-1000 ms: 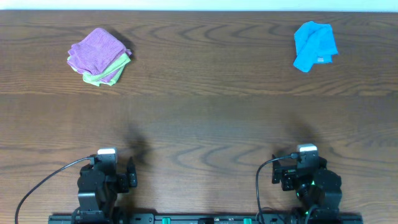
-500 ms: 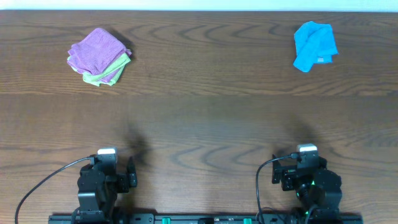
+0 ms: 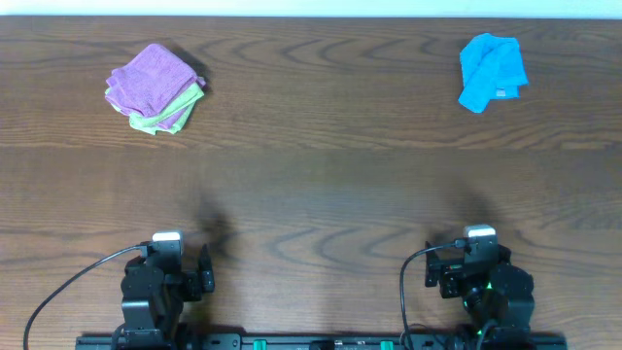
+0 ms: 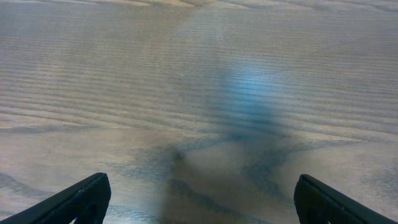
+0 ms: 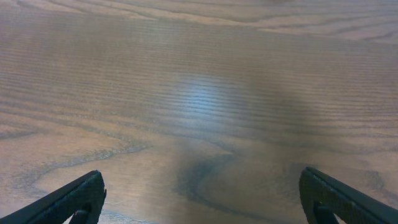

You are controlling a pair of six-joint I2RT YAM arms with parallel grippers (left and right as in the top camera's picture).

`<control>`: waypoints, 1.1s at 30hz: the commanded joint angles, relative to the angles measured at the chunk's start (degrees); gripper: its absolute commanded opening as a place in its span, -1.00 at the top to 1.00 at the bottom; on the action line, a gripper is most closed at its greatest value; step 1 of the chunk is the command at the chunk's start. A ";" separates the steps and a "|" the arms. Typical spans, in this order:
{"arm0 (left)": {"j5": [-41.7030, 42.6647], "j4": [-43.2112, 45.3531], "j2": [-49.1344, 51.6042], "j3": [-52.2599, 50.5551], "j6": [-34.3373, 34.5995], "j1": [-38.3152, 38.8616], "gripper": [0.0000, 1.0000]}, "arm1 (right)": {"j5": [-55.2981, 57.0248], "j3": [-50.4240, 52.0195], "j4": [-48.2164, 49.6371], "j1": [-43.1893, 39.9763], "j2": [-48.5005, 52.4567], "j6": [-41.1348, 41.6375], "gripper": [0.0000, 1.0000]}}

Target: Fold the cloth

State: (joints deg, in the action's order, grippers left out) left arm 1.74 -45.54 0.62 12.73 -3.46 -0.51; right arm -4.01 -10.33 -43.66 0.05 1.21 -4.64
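Note:
The sky-blue cloth (image 3: 492, 71) lies crumpled at the far right of the wooden table in the overhead view. My left gripper (image 4: 200, 196) rests at the near left edge, jaws wide open, with only bare wood between them. My right gripper (image 5: 202, 193) rests at the near right edge, also wide open and empty. Both arms (image 3: 165, 282) (image 3: 481, 277) are far from the cloth. Neither wrist view shows the cloth.
A purple folded cloth (image 3: 151, 80) lies on a light green folded cloth (image 3: 160, 119) at the far left. The table's far edge (image 3: 311, 17) meets a white strip. Black cables run beside both arm bases.

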 commanded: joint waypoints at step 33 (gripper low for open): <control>-0.24 -1.77 -0.42 -2.23 -1.49 0.26 -0.91 | 5.44 -84.11 -10.05 -9.77 88.72 6.71 -0.98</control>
State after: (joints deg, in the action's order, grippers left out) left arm 1.74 -45.43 0.60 12.62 -3.49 -0.51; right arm 0.25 -89.06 -53.15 -8.25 84.93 3.16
